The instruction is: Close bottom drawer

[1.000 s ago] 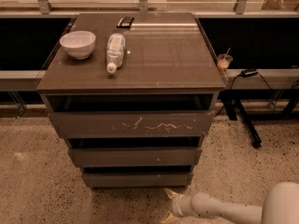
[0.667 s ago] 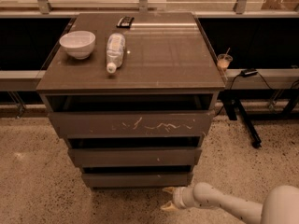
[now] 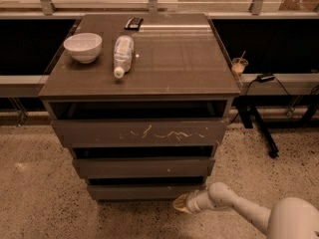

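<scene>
Down at floor level, right of centre, I've got the gripper (image 3: pixel 180 203) sitting low just in front of the bottom drawer (image 3: pixel 144 191), close under the right end of its front. Whether it actually touches the panel I can't tell, but the gripper is nearly closed. The pale arm (image 3: pixel 234 208) reaches in from the lower right corner, nearly level with the speckled floor (image 3: pixel 40 203). The bottom drawer is the narrowest of the three, with a plain front, and a dark gap shows above it, so it's standing out a little. Above it sits the middle drawer (image 3: pixel 143 167), then the widest top drawer (image 3: pixel 139 132) with pale scratches across its front. Up on the cabinet top (image 3: pixel 174 59): a white bowl (image 3: pixel 82 47) at the left, and a clear bottle (image 3: pixel 122 55) lying on its side just beside it.
</scene>
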Robot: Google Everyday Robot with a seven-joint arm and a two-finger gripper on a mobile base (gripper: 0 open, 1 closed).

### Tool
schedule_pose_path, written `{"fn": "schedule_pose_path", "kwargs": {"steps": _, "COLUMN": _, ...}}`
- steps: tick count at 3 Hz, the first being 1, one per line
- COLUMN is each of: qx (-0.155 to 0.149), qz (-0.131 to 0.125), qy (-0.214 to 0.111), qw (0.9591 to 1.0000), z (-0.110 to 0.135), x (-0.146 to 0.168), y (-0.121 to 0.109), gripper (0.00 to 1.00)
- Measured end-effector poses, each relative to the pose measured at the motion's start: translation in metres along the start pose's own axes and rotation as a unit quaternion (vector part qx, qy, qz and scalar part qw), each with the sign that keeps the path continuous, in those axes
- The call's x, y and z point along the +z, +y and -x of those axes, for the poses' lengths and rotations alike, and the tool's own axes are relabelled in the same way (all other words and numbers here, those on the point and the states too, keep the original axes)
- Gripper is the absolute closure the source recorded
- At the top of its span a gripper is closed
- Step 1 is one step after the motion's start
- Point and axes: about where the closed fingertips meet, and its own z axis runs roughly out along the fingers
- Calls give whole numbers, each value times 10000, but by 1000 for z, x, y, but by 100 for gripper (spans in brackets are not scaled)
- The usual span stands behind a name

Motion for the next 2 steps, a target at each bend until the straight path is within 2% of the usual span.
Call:
{"fn": "schedule_pose_path", "kwargs": {"steps": 1, "qx": -29, "qz": 144, "qy": -354, "qw": 9993, "z": 6, "x": -4, "y": 4, "gripper": 98}}
{"fn": "schedule_pose_path", "kwargs": {"steps": 2, "qx": -96, "qz": 251, "qy": -385, "qw": 9989, "z": 8, "x": -2, "y": 10, "gripper": 0}}
